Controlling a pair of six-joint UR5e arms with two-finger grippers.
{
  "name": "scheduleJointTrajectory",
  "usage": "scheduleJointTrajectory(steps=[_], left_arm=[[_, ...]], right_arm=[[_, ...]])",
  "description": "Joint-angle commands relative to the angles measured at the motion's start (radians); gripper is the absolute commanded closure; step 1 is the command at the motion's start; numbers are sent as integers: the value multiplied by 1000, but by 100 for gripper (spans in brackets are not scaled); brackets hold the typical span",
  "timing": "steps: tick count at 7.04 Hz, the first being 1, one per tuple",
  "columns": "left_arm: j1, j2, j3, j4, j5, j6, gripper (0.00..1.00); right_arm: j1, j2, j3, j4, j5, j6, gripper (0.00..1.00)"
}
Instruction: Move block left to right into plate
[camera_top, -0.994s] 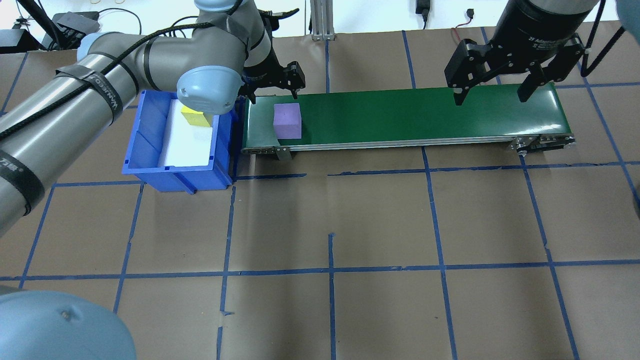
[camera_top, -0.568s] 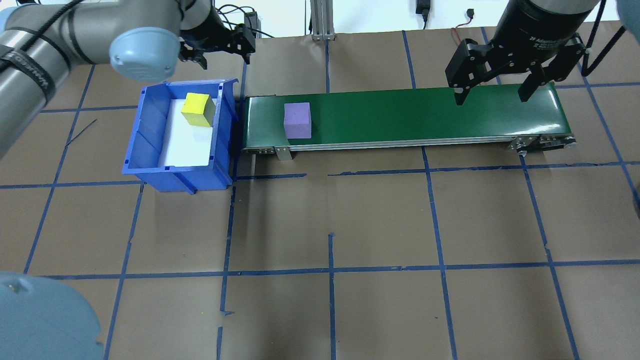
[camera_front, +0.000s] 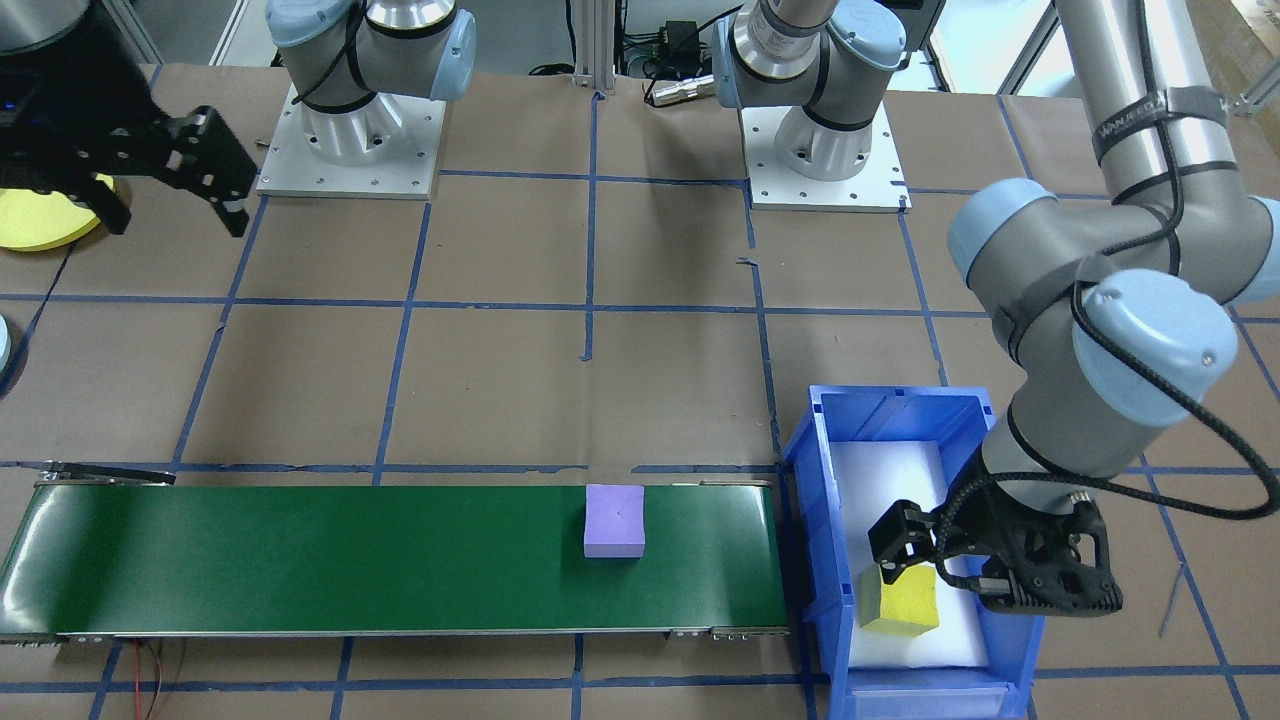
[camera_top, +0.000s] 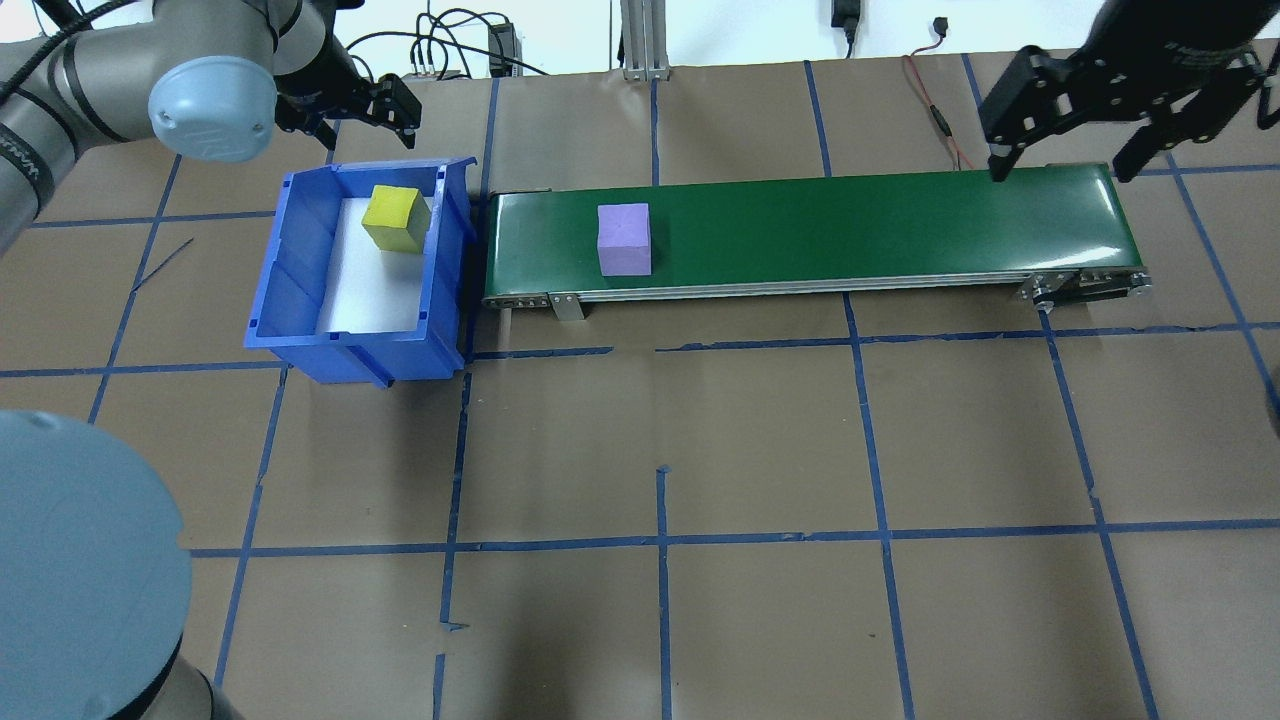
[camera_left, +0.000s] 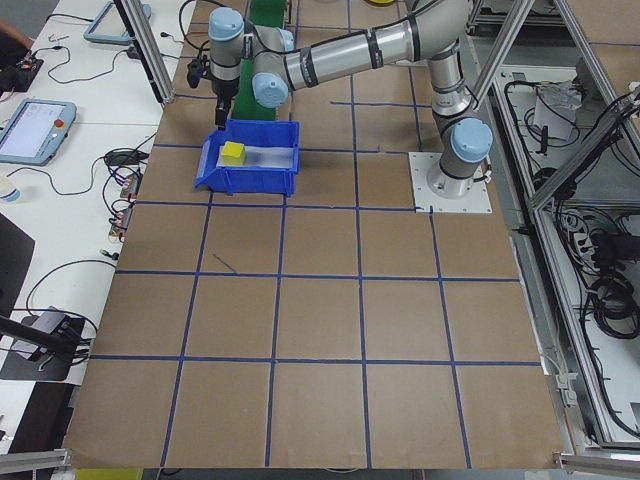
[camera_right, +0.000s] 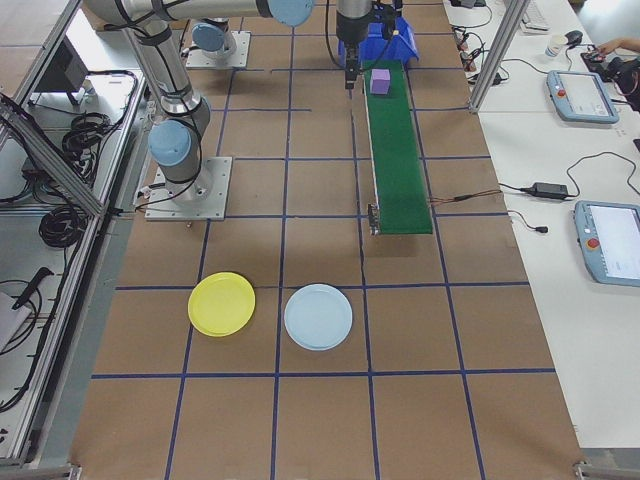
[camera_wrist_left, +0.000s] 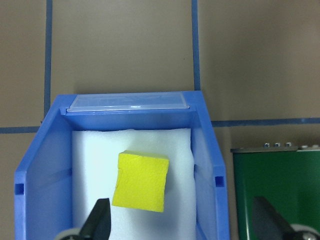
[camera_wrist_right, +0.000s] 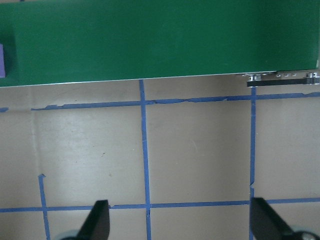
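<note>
The left gripper (camera_top: 365, 113) hangs above the far wall of the blue bin (camera_top: 290, 260), its fingers spread wide and holding nothing. One second ago it hung above the near end of the green conveyor belt (camera_top: 850, 225), where the purple block (camera_top: 624, 240) was; then it went back toward the bin, and now it is a little more to the left than 0.6 s ago. In the left wrist view the yellow block (camera_wrist_left: 141, 181) lies on the white foam pad (camera_wrist_left: 175, 150) inside the bin, between the two fingertips (camera_wrist_left: 98, 220) and lower than them, not touched.

The purple block sits upright on the belt and nothing touches it. It has travelled to the right along the belt compared with both earlier pictures, but it remains in the left part of the belt.

The right gripper (camera_top: 1070, 165) is wide open and empty above the far right end of the belt. It is more to the right than before. Its wrist view shows the belt edge and the brown paper on the table (camera_wrist_right: 200, 160).

The yellow plate (camera_right: 222, 303) lies on the table beyond the belt's right end, well apart from the purple block, just beside a light blue plate (camera_right: 318, 316). Both plates carry nothing.
</note>
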Motion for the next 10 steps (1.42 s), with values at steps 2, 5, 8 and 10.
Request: scheduleJointTrajectory(steps=[2, 5, 8, 10], left_arm=[[30, -80, -8, 6, 1, 40, 0], [29, -104, -34, 23, -8, 34, 0], [29, -130, -103, 113, -19, 39, 6], [27, -79, -76, 101, -30, -8, 63]], right_arm=[[-213, 172, 15, -179, 39, -231, 0], [-281, 332, 18, -286, 136, -294, 0], [-324, 398, 44, -381, 215, -424, 0], [-324, 431, 58, -409, 293, -470, 0]])
